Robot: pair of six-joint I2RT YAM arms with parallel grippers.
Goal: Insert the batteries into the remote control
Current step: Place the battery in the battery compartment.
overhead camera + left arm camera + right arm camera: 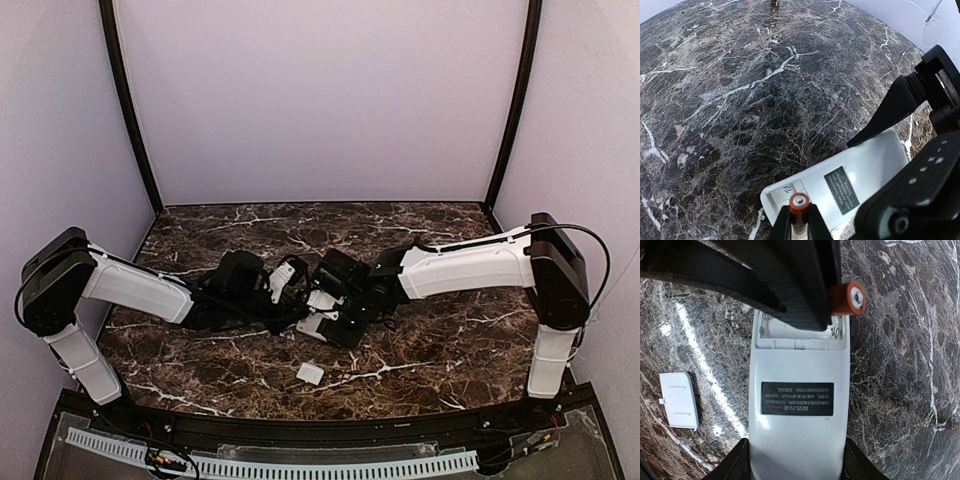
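One battery [846, 298] pinched in our left fingers [790, 290] | we see it just over the recess [771, 330], seemingly crosswise | right fingers [737, 465] clamp the remote control [798, 440] by its sides

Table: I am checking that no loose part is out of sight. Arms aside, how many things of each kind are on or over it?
Remote control: 1
Orange battery: 1
White cover piece: 1
Total: 3
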